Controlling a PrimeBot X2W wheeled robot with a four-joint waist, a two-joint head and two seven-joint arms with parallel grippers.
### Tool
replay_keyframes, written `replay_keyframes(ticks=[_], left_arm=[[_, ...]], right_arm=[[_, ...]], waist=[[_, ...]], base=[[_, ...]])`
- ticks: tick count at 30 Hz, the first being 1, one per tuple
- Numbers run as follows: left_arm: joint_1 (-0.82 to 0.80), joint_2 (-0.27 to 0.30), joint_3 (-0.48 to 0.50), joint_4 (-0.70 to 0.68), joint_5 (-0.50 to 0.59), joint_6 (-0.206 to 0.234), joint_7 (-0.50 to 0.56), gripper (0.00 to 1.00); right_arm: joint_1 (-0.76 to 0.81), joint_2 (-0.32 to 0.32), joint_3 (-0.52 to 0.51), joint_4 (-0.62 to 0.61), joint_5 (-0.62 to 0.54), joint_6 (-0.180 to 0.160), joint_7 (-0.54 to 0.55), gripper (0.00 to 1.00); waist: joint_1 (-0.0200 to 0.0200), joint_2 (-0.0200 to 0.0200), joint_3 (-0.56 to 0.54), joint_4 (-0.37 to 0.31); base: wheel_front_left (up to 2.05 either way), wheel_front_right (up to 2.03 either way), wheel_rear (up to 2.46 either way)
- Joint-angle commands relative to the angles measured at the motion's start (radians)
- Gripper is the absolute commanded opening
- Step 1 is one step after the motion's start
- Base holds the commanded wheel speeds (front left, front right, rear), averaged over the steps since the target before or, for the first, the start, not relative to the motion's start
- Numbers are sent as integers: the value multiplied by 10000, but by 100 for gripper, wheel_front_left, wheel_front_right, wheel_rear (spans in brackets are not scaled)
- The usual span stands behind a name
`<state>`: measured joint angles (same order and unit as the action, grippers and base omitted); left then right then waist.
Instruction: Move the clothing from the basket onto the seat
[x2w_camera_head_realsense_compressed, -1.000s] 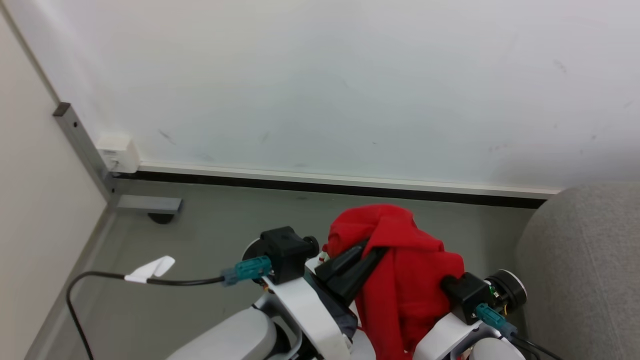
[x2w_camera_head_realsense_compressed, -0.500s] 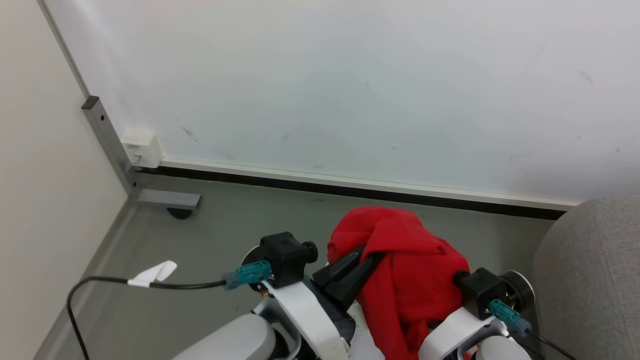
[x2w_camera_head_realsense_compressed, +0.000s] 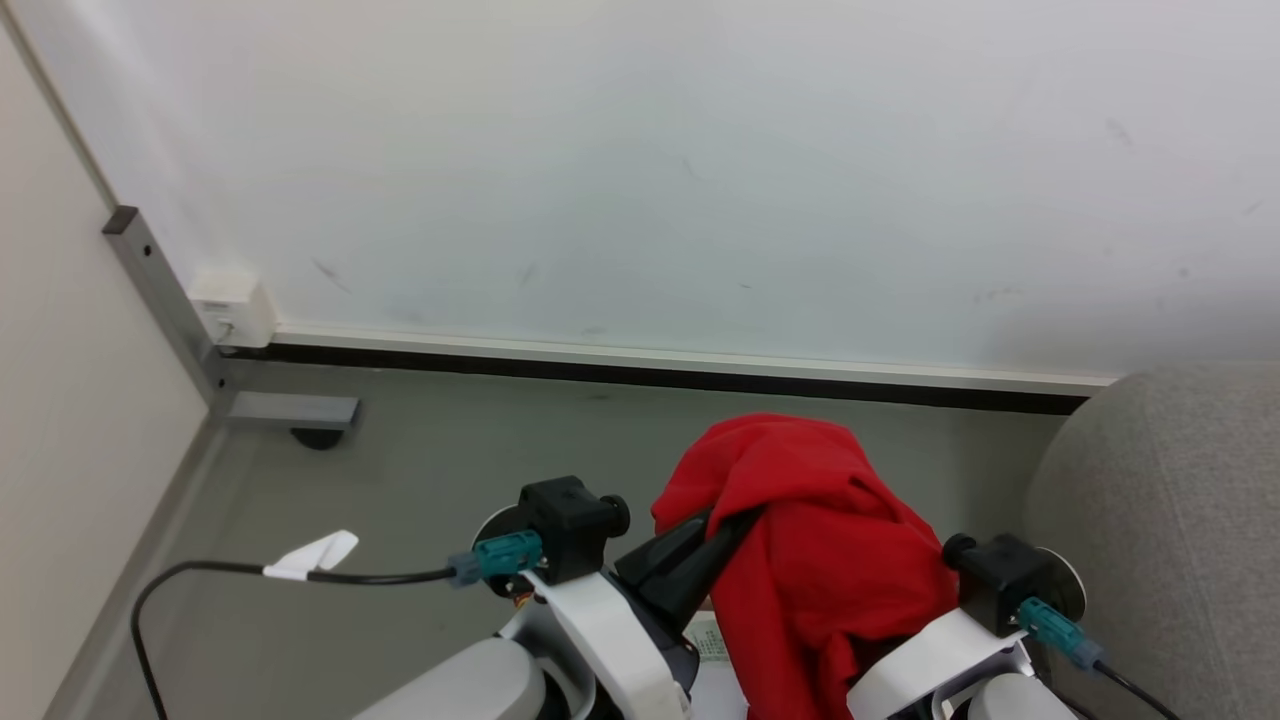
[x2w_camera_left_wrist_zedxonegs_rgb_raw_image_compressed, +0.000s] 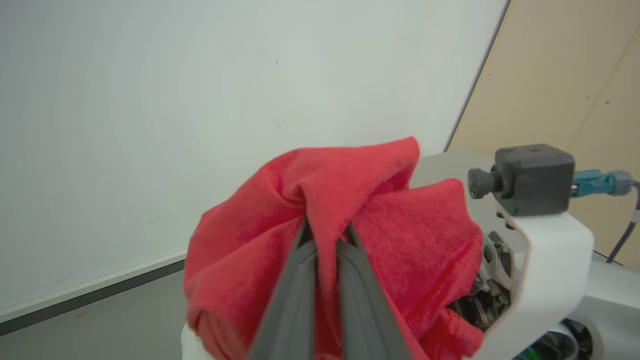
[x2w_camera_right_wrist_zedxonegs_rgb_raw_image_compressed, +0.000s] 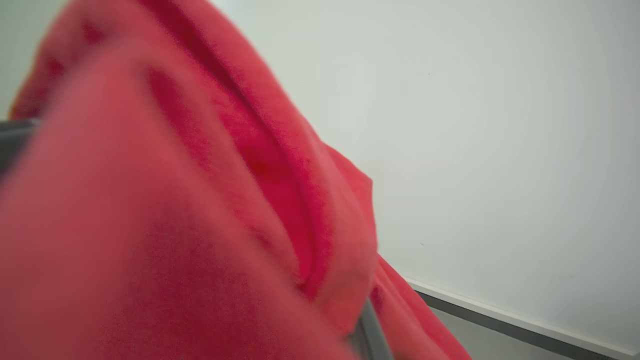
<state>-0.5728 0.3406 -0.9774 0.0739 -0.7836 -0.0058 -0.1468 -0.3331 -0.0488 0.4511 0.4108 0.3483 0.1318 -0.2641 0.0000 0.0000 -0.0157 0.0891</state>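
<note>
The red clothing (x2w_camera_head_realsense_compressed: 815, 545) hangs bunched in the air between my two arms, above the grey floor. My left gripper (x2w_camera_left_wrist_zedxonegs_rgb_raw_image_compressed: 326, 239) is shut on a raised fold of it, dark fingers pressed together. The cloth drapes over my right gripper, whose tips are buried; one grey finger (x2w_camera_right_wrist_zedxonegs_rgb_raw_image_compressed: 369, 331) shows under the red fabric (x2w_camera_right_wrist_zedxonegs_rgb_raw_image_compressed: 200, 200), and the jaws are closed inside the cloth. The right wrist's black camera block (x2w_camera_head_realsense_compressed: 1000, 578) sticks out beside the cloth. The grey seat (x2w_camera_head_realsense_compressed: 1165, 520) rises at the right edge, close to the right arm. The basket is out of view.
A white wall (x2w_camera_head_realsense_compressed: 640, 180) with a dark baseboard runs across ahead. A grey metal post and foot (x2w_camera_head_realsense_compressed: 290, 408) stand in the left corner beside a beige panel. A black cable with a white tag (x2w_camera_head_realsense_compressed: 310, 552) loops over the floor at the left.
The head view swung left and back. My right wrist has shifted a little to the right, toward the seat, spreading the cloth slightly wider. The left gripper keeps its hold.
</note>
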Motion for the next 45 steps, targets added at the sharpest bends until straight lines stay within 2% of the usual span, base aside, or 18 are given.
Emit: replay_keyframes(ticks=[1,2,13,24,34,40,45], left_arm=[[98,15,-7,20,-51,31,-25,67],[112,12,-2,13,-39,47,-60,100],[403,79,-57,-151,139,113,-488,100],[454,456,-151,-352,781,266,-829,100],[506,567,-211,-415,1086,426,-921,100],[411,698,-248,-389,1371,594,-956,100],[336,772,-286,-425,1559,636,-983,100]], right_arm=[[94,-30,-97,-123,141,-21,-6,0],[96,-28,-144,-167,202,-21,-6,0],[104,-28,-963,-673,197,-21,-6,0],[228,-25,-1917,-1408,-144,-21,-6,0],[749,-24,-2789,-2123,-306,-21,-6,0],[1007,-24,-3008,-2547,-337,-21,-6,0],[1117,-24,-3198,-2795,-213,-22,-6,0]], waist=[[0,0,21,-152],[0,0,32,-229],[0,0,393,-1422],[0,0,898,-3485],[0,0,995,-5132],[0,0,1141,-5789],[0,0,1314,-5975]], base=[[0,0,0],[0,0,0],[0,0,0],[0,0,0],[0,0,0],[0,0,0],[0,0,0]])
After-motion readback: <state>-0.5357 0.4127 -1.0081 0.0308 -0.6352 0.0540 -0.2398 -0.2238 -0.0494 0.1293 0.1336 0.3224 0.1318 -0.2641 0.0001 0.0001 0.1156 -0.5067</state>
